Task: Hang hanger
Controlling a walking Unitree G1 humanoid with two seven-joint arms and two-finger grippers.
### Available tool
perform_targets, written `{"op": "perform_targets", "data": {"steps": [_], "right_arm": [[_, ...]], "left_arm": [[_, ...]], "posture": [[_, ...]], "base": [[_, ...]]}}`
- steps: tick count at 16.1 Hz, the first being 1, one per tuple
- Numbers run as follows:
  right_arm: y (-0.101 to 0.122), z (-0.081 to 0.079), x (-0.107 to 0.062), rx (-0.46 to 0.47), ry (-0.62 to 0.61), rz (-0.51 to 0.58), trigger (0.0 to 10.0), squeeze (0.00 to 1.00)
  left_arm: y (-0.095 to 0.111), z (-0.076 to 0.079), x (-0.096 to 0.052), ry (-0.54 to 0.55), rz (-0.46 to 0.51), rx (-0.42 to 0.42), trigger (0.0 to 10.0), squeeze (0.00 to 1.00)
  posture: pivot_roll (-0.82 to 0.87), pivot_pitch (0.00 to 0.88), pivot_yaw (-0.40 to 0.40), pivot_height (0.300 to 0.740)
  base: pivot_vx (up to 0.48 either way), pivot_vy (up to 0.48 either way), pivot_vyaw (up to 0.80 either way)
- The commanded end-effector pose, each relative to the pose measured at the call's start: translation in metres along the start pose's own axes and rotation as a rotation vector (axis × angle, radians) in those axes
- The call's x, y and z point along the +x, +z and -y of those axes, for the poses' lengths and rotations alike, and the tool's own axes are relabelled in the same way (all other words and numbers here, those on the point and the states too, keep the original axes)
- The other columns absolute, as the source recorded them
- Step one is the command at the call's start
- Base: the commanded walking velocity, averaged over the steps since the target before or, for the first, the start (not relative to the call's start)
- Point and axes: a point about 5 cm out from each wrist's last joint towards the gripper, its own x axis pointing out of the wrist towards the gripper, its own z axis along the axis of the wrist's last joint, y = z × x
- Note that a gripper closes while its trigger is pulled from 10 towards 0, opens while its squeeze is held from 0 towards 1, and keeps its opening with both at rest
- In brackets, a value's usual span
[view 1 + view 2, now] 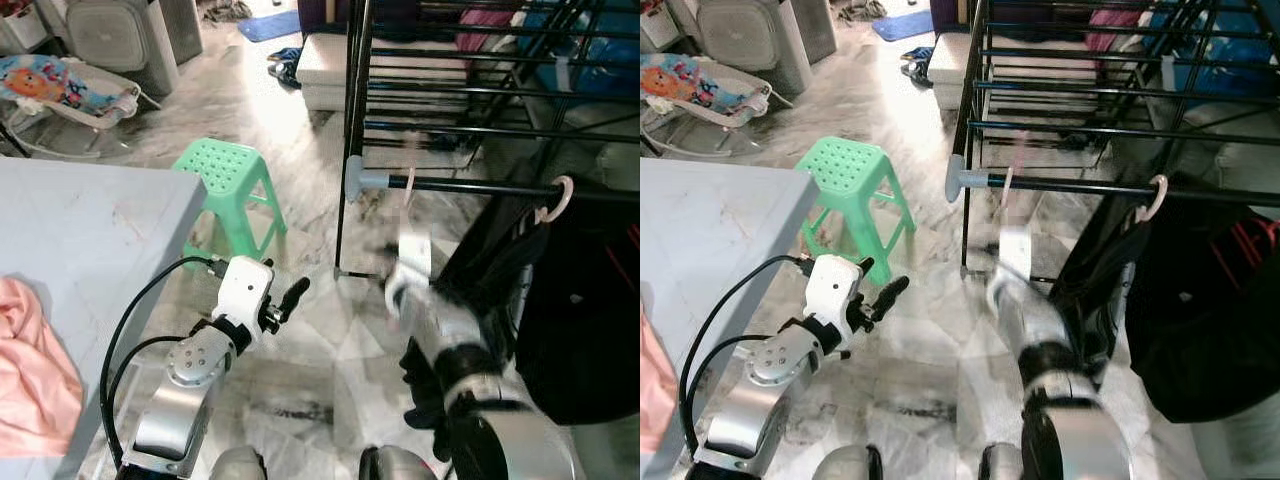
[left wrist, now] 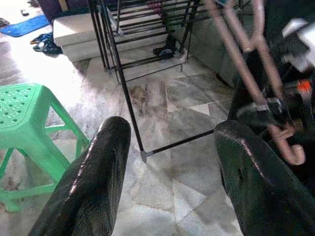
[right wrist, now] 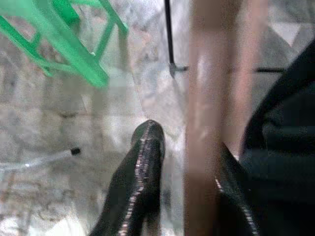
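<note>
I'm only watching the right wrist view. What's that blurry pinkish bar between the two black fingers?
Observer: A pink hanger, gripped by the right gripper; the left wrist view shows it clearly.
Operator: Where is it being held?
Observer: Up at the black rail of a drying rack; blur hides whether its hook is on.
Operator: Anything on that rail already?
Observer: Another pink hook, carrying a black garment.

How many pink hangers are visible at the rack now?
2: one pink hanger hooked on the rack's black rail with a dark garment; another, blurred, held up by the right gripper. Others may be hidden.
</note>
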Motion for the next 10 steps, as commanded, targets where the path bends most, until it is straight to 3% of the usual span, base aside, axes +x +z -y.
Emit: {"op": "perform_targets", "data": {"steps": [1, 6, 10], "right_arm": [[0.014, 0.000, -0.002, -0.029, 0.000, 0.064, 10.0, 1.00], [0.023, 0.018, -0.023, -0.197, 0.007, 0.215, 10.0, 1.00], [0.007, 0.021, -0.049, -0.204, -0.021, 0.272, 10.0, 1.00]], "left_arm": [[-0.002, -0.001, 0.002, 0.002, -0.013, 0.003, 10.0, 0.00], [0.001, -0.006, 0.009, 0.031, -0.006, -0.002, 10.0, 0.00], [-0.005, 0.002, 0.008, 0.038, -0.009, -0.020, 10.0, 0.00]], "posture": [[0.08, 0.086, 0.044, 0.740], [0.04, 0.068, 0.033, 0.740], [0.02, 0.051, 0.014, 0.740]], "base": [[0.000, 0.000, 0.00], [0.000, 0.000, 0.00], [0.000, 0.000, 0.00]]}}
